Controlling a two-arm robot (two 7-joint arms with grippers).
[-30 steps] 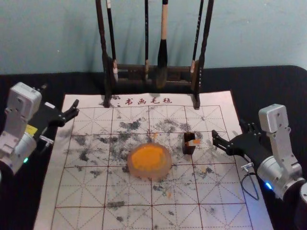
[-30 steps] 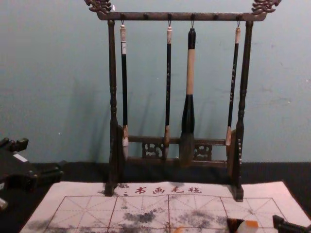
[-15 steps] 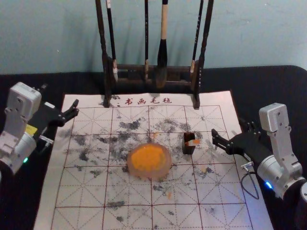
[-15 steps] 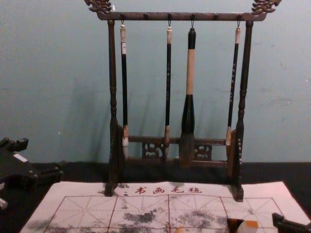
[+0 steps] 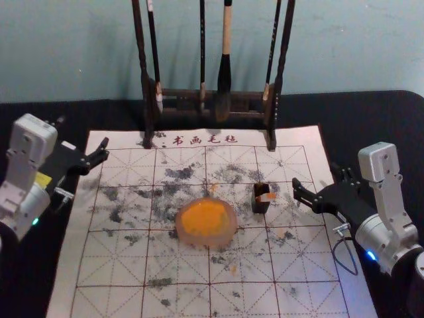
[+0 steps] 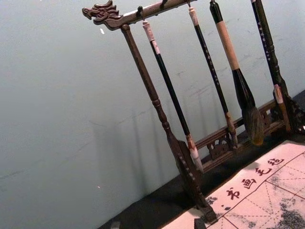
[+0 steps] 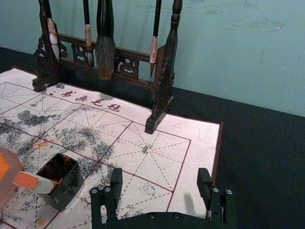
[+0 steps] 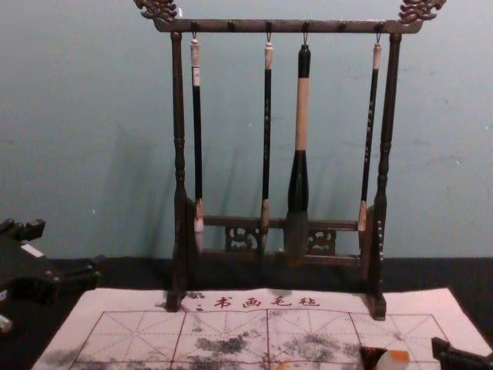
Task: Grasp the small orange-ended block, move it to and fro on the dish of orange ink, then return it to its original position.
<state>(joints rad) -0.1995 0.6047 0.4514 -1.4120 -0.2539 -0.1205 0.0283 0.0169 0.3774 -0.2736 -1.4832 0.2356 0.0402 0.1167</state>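
Poised for the grasp, the right gripper point(image 7: 159, 176), wide and empty, must next reach toward nine o'clock for the orange-ended block point(image 5: 267, 197), apparently laid across a dark holder point(image 5: 260, 207) at two o'clock from the ink dish point(image 5: 206, 240), as the left gripper point(image 5: 83, 132) idles at ten.

Rack point(image 8: 285, 26), four hanging brushes point(image 8: 302, 116); stained grid mat point(image 8: 139, 327); orange-ended block point(image 8: 398, 357) against dark box point(image 8: 371, 358), bottom edge; left gripper point(image 8: 68, 250), left edge; right gripper point(image 8: 461, 356), lower right corner.
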